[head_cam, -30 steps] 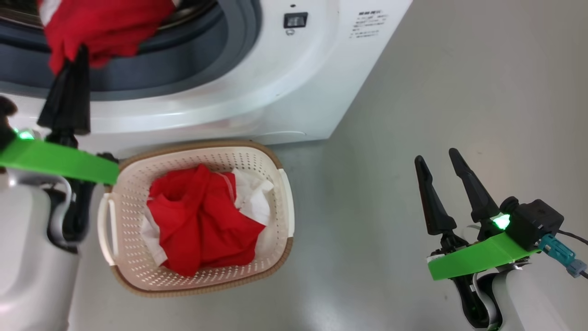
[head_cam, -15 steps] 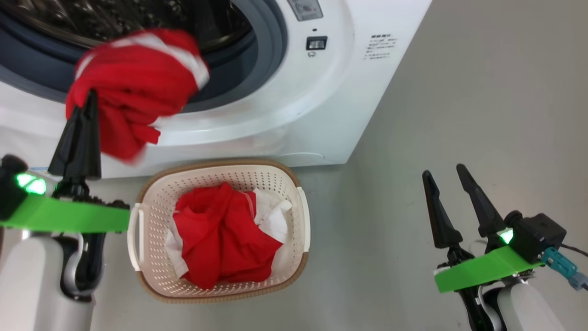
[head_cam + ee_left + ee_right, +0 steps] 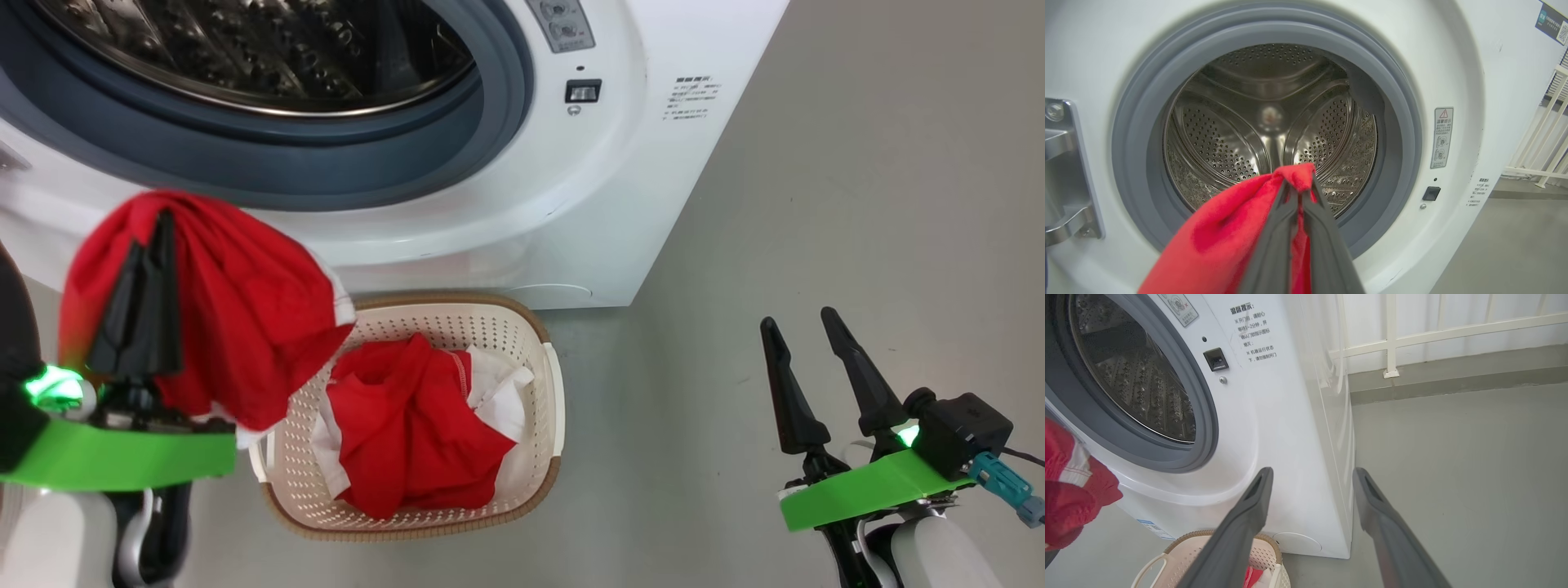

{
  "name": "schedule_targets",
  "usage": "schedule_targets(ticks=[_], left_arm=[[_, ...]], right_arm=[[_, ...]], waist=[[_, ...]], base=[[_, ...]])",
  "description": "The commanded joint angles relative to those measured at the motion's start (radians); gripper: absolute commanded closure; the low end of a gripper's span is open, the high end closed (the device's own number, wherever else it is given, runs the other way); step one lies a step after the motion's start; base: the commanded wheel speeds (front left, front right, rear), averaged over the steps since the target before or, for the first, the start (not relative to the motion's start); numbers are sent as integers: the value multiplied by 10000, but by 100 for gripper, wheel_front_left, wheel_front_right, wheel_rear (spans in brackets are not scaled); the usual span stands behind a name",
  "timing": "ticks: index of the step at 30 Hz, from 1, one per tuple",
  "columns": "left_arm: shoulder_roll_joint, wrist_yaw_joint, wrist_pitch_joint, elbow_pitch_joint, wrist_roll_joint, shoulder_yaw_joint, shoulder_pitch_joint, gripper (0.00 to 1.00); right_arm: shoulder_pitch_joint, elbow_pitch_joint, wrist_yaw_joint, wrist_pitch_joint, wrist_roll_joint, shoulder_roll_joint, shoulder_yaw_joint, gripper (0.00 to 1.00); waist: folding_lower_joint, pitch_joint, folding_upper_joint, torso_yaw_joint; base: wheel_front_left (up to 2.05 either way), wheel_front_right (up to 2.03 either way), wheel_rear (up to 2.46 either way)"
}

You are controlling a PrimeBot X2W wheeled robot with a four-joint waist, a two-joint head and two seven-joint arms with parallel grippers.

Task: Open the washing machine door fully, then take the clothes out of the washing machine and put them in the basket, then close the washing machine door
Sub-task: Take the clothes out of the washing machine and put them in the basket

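Red garment hangs at the left of the frame, clamped between the left gripper's closed fingers, in front of the washing machine and over the basket's left edge. More red and white clothes lie in the basket at lower centre. At lower right, the right gripper hovers with fingers apart.

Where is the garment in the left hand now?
Head view, lower left: the garment hangs from the shut left hand, below the washing machine opening, left of the basket.
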Motion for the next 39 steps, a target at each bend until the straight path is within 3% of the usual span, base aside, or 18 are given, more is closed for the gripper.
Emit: schedule_targets(ticks=[1,15,39], left_arm=[[201,-56,-49,-323,152,369,174,100],[-251,-56,-49,1415,-240,-478,605,100],[115,-56,-49,6052,-1042,-2326,-1423,100]], right_arm=[[85,-235,48,-65,-136,5,244,0],[-266,-321,48,-65,-78,5,488,0],[-1079,-545,48,-65,131,5,852,0]], waist=[[0,42,-1,4],[0,931,-1,-206],[0,3100,-1,-675]], base=[[0,0,0],[0,0,0],[0,0,0]])
